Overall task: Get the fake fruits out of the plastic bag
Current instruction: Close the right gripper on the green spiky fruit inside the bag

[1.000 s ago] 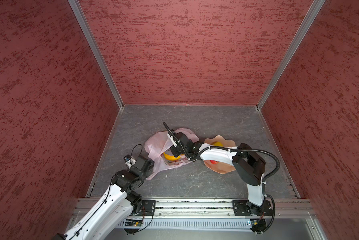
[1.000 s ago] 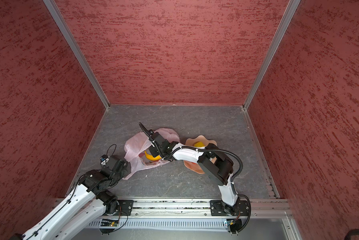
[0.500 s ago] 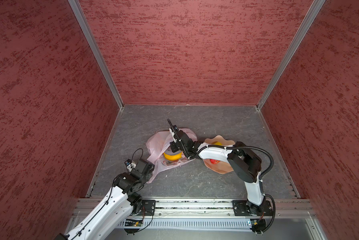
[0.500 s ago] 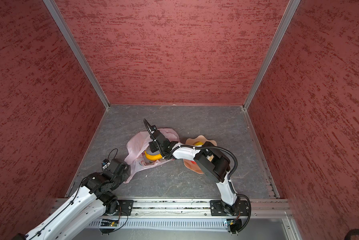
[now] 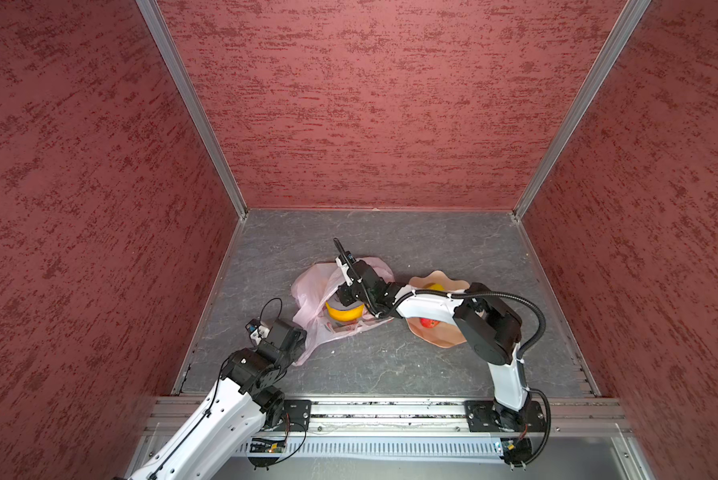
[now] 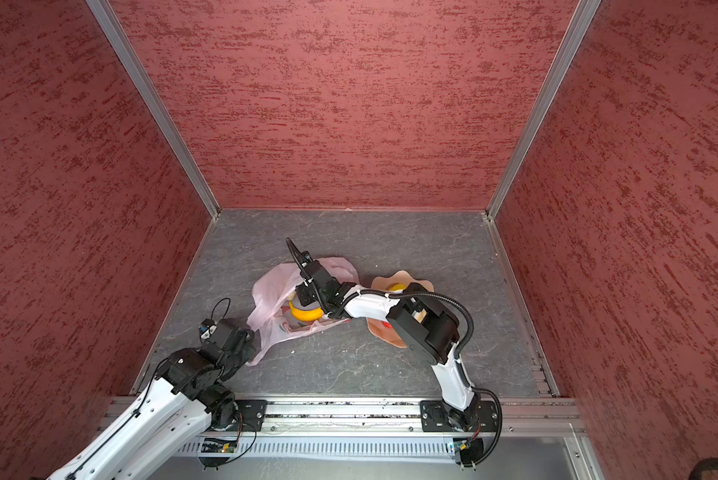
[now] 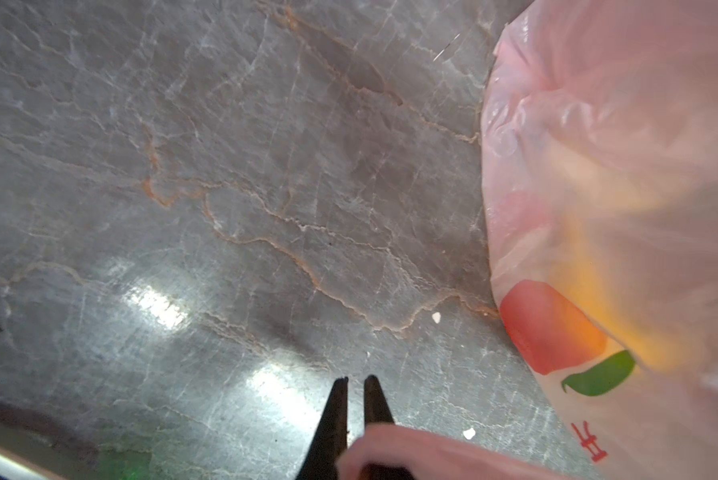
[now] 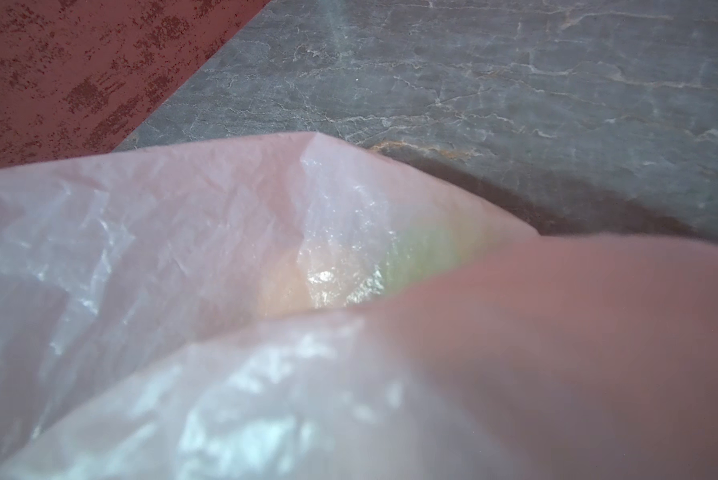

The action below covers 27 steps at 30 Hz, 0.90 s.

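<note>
The pink plastic bag (image 5: 313, 286) lies crumpled mid-floor in both top views, mouth up. A yellow fruit (image 5: 344, 312) shows inside it, also yellow fruit (image 6: 305, 314). My right gripper (image 5: 342, 298) reaches into the mouth just above that fruit; its fingers are hidden by plastic. In the right wrist view bag film (image 8: 182, 249) with a green tint (image 8: 424, 253) shows below the red wall and grey floor. My left gripper (image 7: 356, 380) is shut, and a pink strip of the bag (image 7: 432, 453) is pinched at the base of its fingers. It holds the bag's near left corner (image 5: 303, 336).
A peach wavy-rimmed bowl (image 5: 440, 338) stands right of the bag under my right arm, with a red fruit (image 5: 428, 322) and a yellow fruit (image 5: 435, 286) in it. Red walls close in the grey stone floor (image 5: 390, 365). A metal rail (image 5: 370, 409) runs along the front.
My right wrist has tipped a little further over the bag's mouth and its forearm has drawn in. The left gripper has kept its hold in about the same place.
</note>
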### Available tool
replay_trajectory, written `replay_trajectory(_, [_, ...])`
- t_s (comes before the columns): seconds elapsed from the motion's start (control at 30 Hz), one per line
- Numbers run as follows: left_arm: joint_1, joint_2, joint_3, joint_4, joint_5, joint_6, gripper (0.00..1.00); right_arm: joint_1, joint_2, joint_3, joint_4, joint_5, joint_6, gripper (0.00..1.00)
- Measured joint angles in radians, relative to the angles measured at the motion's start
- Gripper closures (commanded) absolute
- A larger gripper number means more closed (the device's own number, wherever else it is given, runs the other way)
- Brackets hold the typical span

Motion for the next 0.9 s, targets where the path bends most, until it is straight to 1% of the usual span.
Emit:
replay_trajectory(0.2, [-0.001, 0.026, 0.093, 0.049, -0.035, 0.036, 0.87, 0.000, 0.000, 0.000, -0.021, -0.005, -0.030, 0.50])
replay_trajectory(0.3, [-0.001, 0.043, 0.109, 0.077, -0.050, 0.059, 0.87, -0.001, 0.000, 0.003, -0.033, 0.007, -0.038, 0.46])
replay_trajectory(0.4, [-0.001, 0.051, 0.110, 0.105, -0.055, 0.080, 0.87, -0.005, 0.002, 0.021, -0.054, 0.030, -0.035, 0.40])
replay_trajectory(0.57, [-0.001, 0.041, 0.110, 0.128, -0.062, 0.095, 0.87, -0.028, 0.026, 0.089, -0.084, 0.055, 0.005, 0.30])
replay_trajectory(0.7, [-0.001, 0.006, 0.109, 0.135, -0.064, 0.097, 0.86, -0.043, 0.070, 0.162, -0.114, 0.066, 0.053, 0.26])
replay_trajectory(0.8, [-0.001, -0.009, 0.102, 0.140, -0.062, 0.105, 0.86, -0.054, 0.115, 0.227, -0.141, 0.074, 0.092, 0.22])
replay_trajectory(0.9, [-0.001, -0.011, 0.093, 0.143, -0.053, 0.113, 0.86, -0.063, 0.142, 0.256, -0.163, 0.079, 0.123, 0.18])
